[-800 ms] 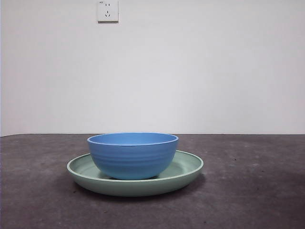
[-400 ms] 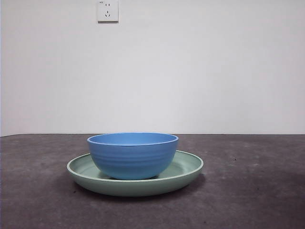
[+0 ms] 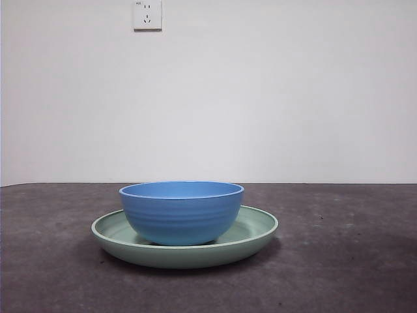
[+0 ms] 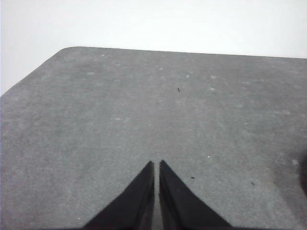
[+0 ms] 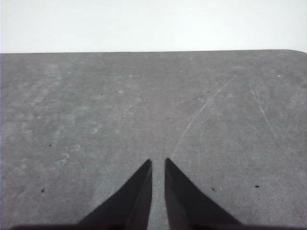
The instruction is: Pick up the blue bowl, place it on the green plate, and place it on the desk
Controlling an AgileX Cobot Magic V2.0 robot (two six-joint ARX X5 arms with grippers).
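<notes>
1. Wall [image 3: 260, 98]: plain white, seen behind the far edge of the desk across the front view.
2. Desk [image 3: 339, 261]: dark grey-brown, matte, lightly speckled. Faint pale scratches are shown in the right wrist view, and a rounded corner in the left wrist view.
3. Plate [image 3: 257, 229]: pale mint green, wide and shallow, with a low raised rim. It is set flat on the desk, a little left of centre in the front view.
4. Bowl [image 3: 181, 212]: medium blue, deep and round, faintly ridged outside. It stands upright inside the plate, resting on the plate's floor, its rim level and well above the plate's rim.
5. Left gripper [image 4: 156, 165]: held over bare desk, jaws drawn together to a thin slit, nothing gripped.
6. Right gripper [image 5: 158, 164]: held over bare desk, jaws nearly closed with a narrow gap, nothing gripped.
7. Socket [image 3: 147, 14]: white, mounted high on the wall, left of centre.
</notes>
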